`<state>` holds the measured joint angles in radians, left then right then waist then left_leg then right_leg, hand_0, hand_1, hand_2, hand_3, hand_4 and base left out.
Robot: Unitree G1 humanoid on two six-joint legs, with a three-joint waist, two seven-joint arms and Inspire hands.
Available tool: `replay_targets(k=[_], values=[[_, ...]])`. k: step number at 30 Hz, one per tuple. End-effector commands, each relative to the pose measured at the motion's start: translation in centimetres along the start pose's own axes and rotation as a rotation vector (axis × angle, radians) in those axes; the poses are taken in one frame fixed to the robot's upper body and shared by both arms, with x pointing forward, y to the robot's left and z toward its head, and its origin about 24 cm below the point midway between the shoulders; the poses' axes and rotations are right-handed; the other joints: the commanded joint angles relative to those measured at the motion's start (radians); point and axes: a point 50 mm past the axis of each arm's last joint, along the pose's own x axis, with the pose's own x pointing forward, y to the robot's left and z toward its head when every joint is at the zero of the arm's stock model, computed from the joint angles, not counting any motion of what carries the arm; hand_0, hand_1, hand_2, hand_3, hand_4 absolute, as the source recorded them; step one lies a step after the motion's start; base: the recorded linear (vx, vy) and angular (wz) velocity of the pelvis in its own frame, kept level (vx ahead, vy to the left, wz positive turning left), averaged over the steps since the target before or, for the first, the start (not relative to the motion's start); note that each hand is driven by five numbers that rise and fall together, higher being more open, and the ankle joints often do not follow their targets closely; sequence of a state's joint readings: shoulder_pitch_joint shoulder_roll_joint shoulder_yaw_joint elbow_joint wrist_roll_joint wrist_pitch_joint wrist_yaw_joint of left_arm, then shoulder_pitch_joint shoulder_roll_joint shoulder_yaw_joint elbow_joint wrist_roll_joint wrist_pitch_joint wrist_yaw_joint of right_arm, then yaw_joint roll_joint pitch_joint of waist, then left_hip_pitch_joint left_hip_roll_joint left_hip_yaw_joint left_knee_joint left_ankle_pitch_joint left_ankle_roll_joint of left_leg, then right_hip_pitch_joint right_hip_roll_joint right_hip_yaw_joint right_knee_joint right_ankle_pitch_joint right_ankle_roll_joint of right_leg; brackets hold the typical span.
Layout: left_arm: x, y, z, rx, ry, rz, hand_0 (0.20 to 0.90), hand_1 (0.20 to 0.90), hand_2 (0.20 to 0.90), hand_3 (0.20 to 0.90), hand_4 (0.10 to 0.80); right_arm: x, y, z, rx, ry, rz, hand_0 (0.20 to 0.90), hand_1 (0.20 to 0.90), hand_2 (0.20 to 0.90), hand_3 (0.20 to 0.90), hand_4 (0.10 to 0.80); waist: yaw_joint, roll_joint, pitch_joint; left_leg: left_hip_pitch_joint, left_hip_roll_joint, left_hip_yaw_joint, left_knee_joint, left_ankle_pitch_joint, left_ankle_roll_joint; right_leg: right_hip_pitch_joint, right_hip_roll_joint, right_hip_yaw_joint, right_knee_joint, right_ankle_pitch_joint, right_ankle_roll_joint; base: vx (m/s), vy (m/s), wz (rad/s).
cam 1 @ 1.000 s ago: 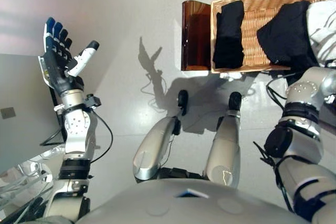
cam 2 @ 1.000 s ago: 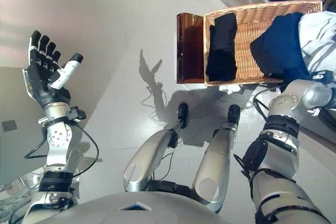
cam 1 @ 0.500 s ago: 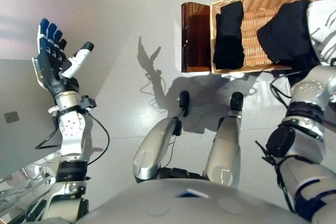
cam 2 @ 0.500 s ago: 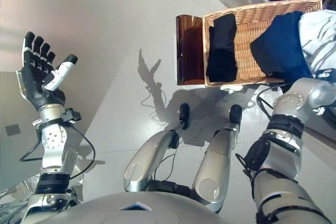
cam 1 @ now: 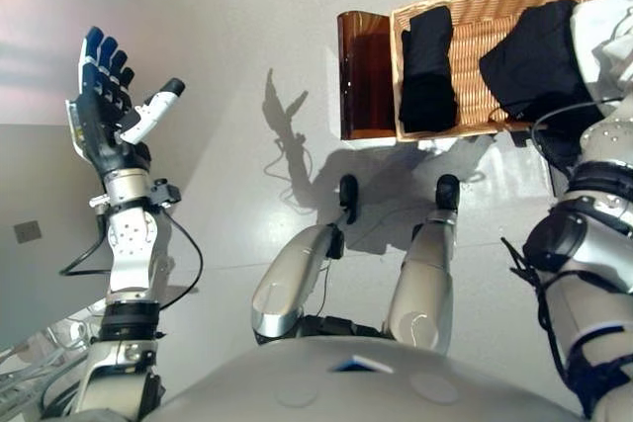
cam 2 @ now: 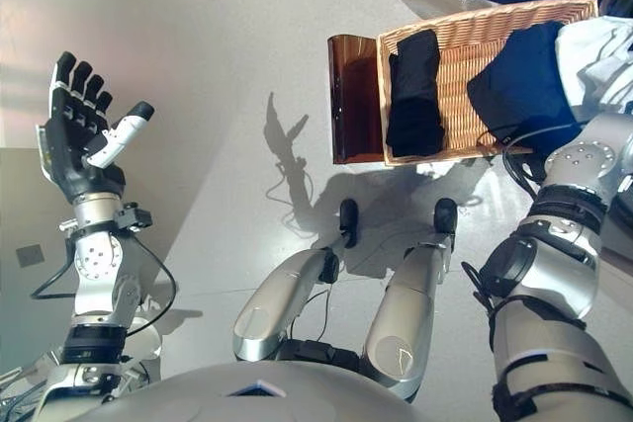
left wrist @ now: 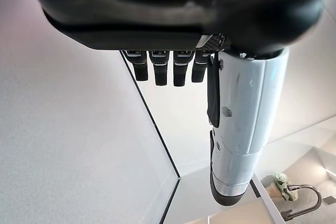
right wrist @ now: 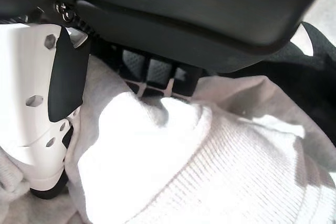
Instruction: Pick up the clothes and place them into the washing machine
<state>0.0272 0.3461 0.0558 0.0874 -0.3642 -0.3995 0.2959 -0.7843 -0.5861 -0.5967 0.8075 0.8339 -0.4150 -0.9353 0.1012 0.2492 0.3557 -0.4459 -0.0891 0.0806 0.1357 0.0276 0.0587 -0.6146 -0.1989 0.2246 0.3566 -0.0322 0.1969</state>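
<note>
Right hand [right wrist: 42, 103] is down beside the wicker basket [cam 1: 475, 7], fingers curled into the white garment [right wrist: 210, 171].
Left hand [cam 1: 104, 111] is raised off to the side, fingers straight and spread, holding nothing; two dark folded garments [cam 1: 427, 66] lie in the basket, beside a brown translucent panel [cam 1: 364, 76] on the floor.

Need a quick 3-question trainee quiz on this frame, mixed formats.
1. True or false: the left robot hand holds a garment.
2. In the right wrist view, the right robot hand is grasping: A) black folded garment B) white-grey ribbed garment C) basket rim.
3. Fill in: the black folded garment lies in the ___.

Key: 1 false, it is raised, open and empty. 2 B, white-grey ribbed garment. 3 wicker basket.
</note>
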Motion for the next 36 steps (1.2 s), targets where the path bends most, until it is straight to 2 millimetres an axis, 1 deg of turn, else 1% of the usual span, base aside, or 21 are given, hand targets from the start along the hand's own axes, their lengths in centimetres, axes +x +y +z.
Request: replay_targets(k=[1,4,5,6,7,8,10,11,12,13,14,16,18,19,20,22,23,24,27,31,36], values=[[0.5,1.3,1.9,-0.015,-0.138,0.056,0.900,0.900,0.900,0.900,0.800,-1.6,7.9,19.2,0.054,-0.812,0.514,0.200,0.200,0.200,0.200,0.300,-0.058,-0.031,-0.180,-0.003,0.083,-0.093,0.027,-0.029,-0.146,0.049,0.123,-0.089,-0.035,-0.057,-0.123,-0.005,-0.082,0.02],[0.5,1.2,1.9,-0.036,-0.140,0.071,0.900,0.900,0.900,0.900,0.800,-0.1,5.6,16.0,0.028,-0.728,0.466,0.200,0.200,0.200,0.200,0.300,-0.059,-0.056,-0.161,-0.012,0.084,-0.109,0.039,-0.031,-0.144,0.059,0.125,-0.116,-0.032,-0.056,-0.126,-0.004,-0.064,0.09],[0.5,1.2,1.9,-0.034,-0.140,0.069,0.900,0.900,0.900,0.900,0.800,-0.1,5.5,16.0,0.028,-0.727,0.464,0.200,0.200,0.200,0.200,0.300,-0.060,-0.057,-0.161,-0.012,0.083,-0.111,0.039,-0.031,-0.144,0.060,0.125,-0.117,-0.032,-0.056,-0.126,0.002,-0.036,0.21],[0.4,1.3,2.0,-0.035,-0.147,0.082,0.900,0.900,0.900,0.900,0.800,0.1,4.3,14.1,0.010,-0.694,0.454,0.200,0.200,0.200,0.200,0.300,-0.059,-0.066,-0.155,-0.014,0.082,-0.116,0.039,-0.030,-0.143,0.062,0.125,-0.126,-0.035,-0.052,-0.126,0.012,-0.064,0.22],[0.6,1.5,2.5,-0.027,-0.171,0.094,0.900,0.900,0.900,0.900,0.800,0.9,1.9,12.5,0.015,-0.648,0.400,0.200,0.200,0.200,0.200,0.300,-0.061,-0.090,-0.146,-0.017,0.084,-0.124,0.035,-0.029,-0.141,0.069,0.121,-0.146,-0.041,-0.050,-0.126,0.012,-0.064,0.22],[0.6,1.5,2.5,-0.024,-0.171,0.092,0.900,0.900,0.900,0.900,0.800,0.9,1.7,12.4,0.014,-0.648,0.396,0.200,0.200,0.200,0.200,0.300,-0.061,-0.092,-0.147,-0.016,0.083,-0.126,0.035,-0.028,-0.141,0.071,0.120,-0.148,-0.042,-0.050,-0.126,0.025,-0.051,0.23],[0.8,1.7,3.1,-0.034,-0.200,0.120,0.900,0.900,0.900,0.900,0.800,1.9,-1.5,10.0,-0.012,-0.579,0.321,0.200,0.200,0.200,0.200,0.300,-0.054,-0.125,-0.135,-0.025,0.081,-0.142,0.036,-0.028,-0.135,0.079,0.114,-0.171,-0.048,-0.042,-0.128,0.017,-0.026,0.25],[0.8,1.8,3.2,-0.026,-0.201,0.117,0.900,0.900,0.900,0.900,0.800,1.9,-1.9,9.8,-0.013,-0.574,0.316,0.200,0.200,0.200,0.200,0.300,-0.056,-0.131,-0.136,-0.025,0.080,-0.147,0.038,-0.029,-0.135,0.082,0.112,-0.175,-0.049,-0.043,-0.128,0.025,-0.016,0.36],[0.9,1.9,3.7,-0.035,-0.232,0.135,0.900,0.900,0.900,0.900,0.800,2.3,-3.9,8.2,-0.040,-0.523,0.278,0.200,0.200,0.200,0.200,0.300,-0.047,-0.155,-0.130,-0.032,0.077,-0.154,0.040,-0.030,-0.132,0.088,0.108,-0.187,-0.052,-0.038,-0.127,0.024,0.000,0.33],[0.9,2.0,3.8,-0.028,-0.234,0.134,0.900,0.900,0.900,0.900,0.800,2.3,-4.1,8.0,-0.039,-0.517,0.276,0.200,0.200,0.200,0.200,0.300,-0.049,-0.161,-0.130,-0.033,0.076,-0.157,0.041,-0.030,-0.132,0.089,0.108,-0.190,-0.053,-0.037,-0.127,0.058,0.008,0.26],[1.0,2.5,4.4,-0.010,-0.266,0.154,0.900,0.900,0.900,0.900,0.800,3.0,-6.3,6.7,-0.069,-0.461,0.220,0.200,0.200,0.200,0.200,0.300,-0.040,-0.194,-0.130,-0.033,0.074,-0.170,0.042,-0.033,-0.130,0.103,0.099,-0.209,-0.062,-0.035,-0.127,0.043,0.002,0.12],[1.2,2.8,5.0,-0.011,-0.297,0.180,0.900,0.900,0.900,0.900,0.800,3.7,-9.1,4.9,-0.132,-0.390,0.153,0.200,0.200,0.200,0.200,0.300,-0.028,-0.231,-0.132,-0.029,0.070,-0.186,0.048,-0.048,-0.126,0.129,0.092,-0.228,-0.071,-0.045,-0.124,0.090,-0.012,0.27],[1.3,3.1,5.3,-0.003,-0.311,0.182,0.900,0.900,0.900,0.900,0.800,4.1,-10.3,4.4,-0.132,-0.361,0.113,0.200,0.200,0.200,0.200,0.300,-0.024,-0.251,-0.131,-0.030,0.068,-0.194,0.047,-0.041,-0.124,0.140,0.085,-0.242,-0.083,-0.033,-0.123,0.070,-0.009,0.28],[1.4,3.4,5.8,0.002,-0.336,0.195,0.900,0.900,0.900,0.900,0.800,4.5,-12.2,3.4,-0.171,-0.315,0.074,0.200,0.200,0.200,0.200,0.300,-0.008,-0.282,-0.133,-0.021,0.066,-0.210,0.053,-0.057,-0.121,0.168,0.081,-0.260,-0.093,-0.041,-0.120,0.061,0.019,0.15],[1.4,3.5,5.8,0.004,-0.338,0.194,0.900,0.900,0.900,0.900,0.800,4.5,-12.3,3.4,-0.169,-0.311,0.074,0.200,0.200,0.200,0.200,0.300,-0.010,-0.284,-0.130,-0.023,0.065,-0.211,0.054,-0.050,-0.121,0.168,0.081,-0.262,-0.096,-0.034,-0.120,0.090,-0.026,0.31],[1.6,3.7,6.6,0.010,-0.371,0.191,0.900,0.900,0.900,0.900,0.800,4.9,-14.4,2.8,-0.185,-0.268,0.019,0.200,0.200,0.200,0.200,0.300,0.003,-0.322,-0.133,-0.019,0.065,-0.231,0.054,-0.052,-0.119,0.197,0.077,-0.284,-0.117,-0.028,-0.115,0.076,-0.041,0.26],[1.7,3.8,7.0,0.011,-0.393,0.195,0.900,0.900,0.900,0.900,0.800,5.1,-15.8,2.5,-0.198,-0.245,-0.010,0.200,0.200,0.200,0.200,0.300,0.014,-0.356,-0.134,-0.016,0.064,-0.245,0.053,-0.056,-0.117,0.217,0.078,-0.300,-0.136,-0.023,-0.110,0.090,0.000,0.10],[1.7,3.8,7.1,0.014,-0.394,0.192,0.900,0.900,0.900,0.900,0.800,5.1,-16.0,2.5,-0.197,-0.241,-0.013,0.200,0.200,0.200,0.200,0.300,0.014,-0.358,-0.134,-0.015,0.064,-0.247,0.053,-0.056,-0.117,0.221,0.077,-0.303,-0.140,-0.022,-0.110,0.086,-0.028,0.29],[1.7,4.4,8.3,0.036,-0.445,0.190,0.900,0.900,0.900,0.900,0.800,5.7,-19.3,2.6,-0.251,-0.211,-0.097,0.200,0.200,0.200,0.200,0.300,0.031,-0.426,-0.140,-0.013,0.063,-0.280,0.054,-0.064,-0.116,0.267,0.079,-0.339,-0.188,-0.012,-0.102,0.100,-0.026,0.30],[1.8,4.3,8.7,0.040,-0.457,0.168,0.900,0.900,0.900,0.900,0.800,6.1,-21.3,2.8,-0.292,-0.187,-0.137,0.200,0.200,0.200,0.200,0.300,0.035,-0.472,-0.152,-0.018,0.060,-0.304,0.053,-0.070,-0.116,0.290,0.083,-0.357,-0.220,-0.001,-0.096,0.061,0.007,0.16],[1.7,4.5,8.7,0.058,-0.449,0.162,0.900,0.900,0.900,0.900,0.800,5.6,-22.5,1.7,-0.329,-0.141,-0.154,0.200,0.200,0.200,0.200,0.300,0.036,-0.495,-0.159,-0.030,0.050,-0.316,0.064,-0.078,-0.110,0.294,0.083,-0.362,-0.236,0.005,-0.095,0.029,0.017,0.09]])
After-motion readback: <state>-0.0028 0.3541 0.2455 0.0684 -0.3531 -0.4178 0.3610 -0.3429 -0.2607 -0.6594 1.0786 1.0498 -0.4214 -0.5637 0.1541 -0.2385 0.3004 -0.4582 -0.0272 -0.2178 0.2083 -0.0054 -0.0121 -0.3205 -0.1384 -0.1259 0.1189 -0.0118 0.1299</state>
